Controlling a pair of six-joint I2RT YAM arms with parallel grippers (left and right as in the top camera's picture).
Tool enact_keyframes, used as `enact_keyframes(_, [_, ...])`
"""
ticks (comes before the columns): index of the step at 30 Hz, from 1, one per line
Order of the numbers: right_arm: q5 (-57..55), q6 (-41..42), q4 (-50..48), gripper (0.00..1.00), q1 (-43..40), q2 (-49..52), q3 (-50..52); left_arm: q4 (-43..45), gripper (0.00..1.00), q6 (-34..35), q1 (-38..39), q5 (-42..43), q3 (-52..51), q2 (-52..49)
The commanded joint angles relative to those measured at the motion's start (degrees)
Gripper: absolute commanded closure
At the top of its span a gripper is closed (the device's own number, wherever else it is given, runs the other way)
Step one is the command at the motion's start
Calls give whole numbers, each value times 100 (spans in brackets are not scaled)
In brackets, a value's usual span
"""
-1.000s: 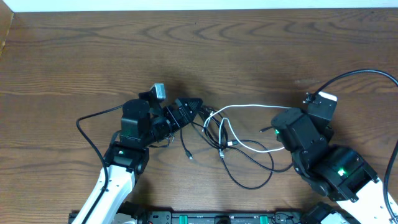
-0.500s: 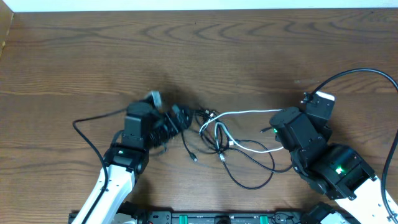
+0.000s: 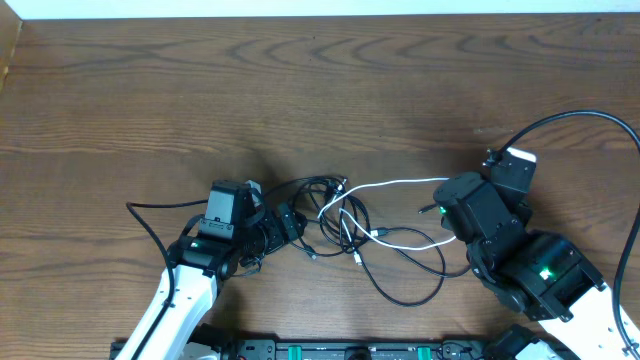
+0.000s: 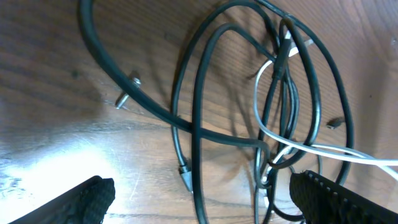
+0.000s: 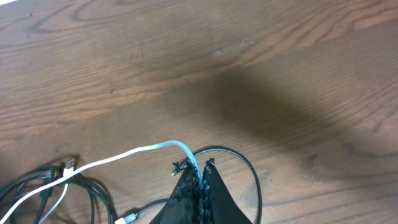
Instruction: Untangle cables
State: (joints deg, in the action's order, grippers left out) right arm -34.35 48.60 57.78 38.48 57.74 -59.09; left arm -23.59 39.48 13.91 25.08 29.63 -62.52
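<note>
While the cables sat knotted mid-worktop [image 3: 300, 90], my left hand [image 3: 285, 222] was at the left edge of the pile, wide open, gripping nothing. Left wrist view: my fingers [image 4: 93, 196] were spread to either side of the frame, with the loops on the wood between and ahead of them, not touching either pad.

My right hand [image 3: 442, 205] was at the right side of the pile, clamped fully closed. Right wrist view: the white cable [image 5: 124, 158] ran straight into the pinched tips, so I was holding it partway along. One black loop also curved off right beside the tips; couldn't tell if it was pinched too.

The white cable ran from my right hand leftwards into the knot, then doubled back to the right below that. The black cables [image 3: 400, 290] were crossed over it near the left hand; the longer one swung out in a big loop toward the near edge. One small black plug [image 3: 310, 252] lay free just below the left hand.
</note>
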Motion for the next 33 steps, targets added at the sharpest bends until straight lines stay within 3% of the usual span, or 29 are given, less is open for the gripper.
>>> enact_keyframes(1, [-39,66,9,99,-28,-7,-57,24,5,-133,-13,48,70,7])
enact_keyframes(7, [7,63,57,99,-31,-7,-57,153,5,-282,-28,393,328,22])
enact_keyframes(12, [7,63,120,99,-31,-7,-57,761,5,-164,-133,1545,378,90])
enact_keyframes(20, [50,66,116,99,-28,-7,-57,1056,5,-116,-136,1589,378,125])
enact_keyframes(23, [50,66,118,99,-28,-7,-57,1191,5,-660,-136,1569,378,125])
enact_keyframes(27, [116,63,118,99,-28,-7,-57,385,5,-1145,-133,780,378,122])
enact_keyframes(33, [199,66,55,99,-28,-7,-57,-1244,5,-981,-131,-363,378,120])
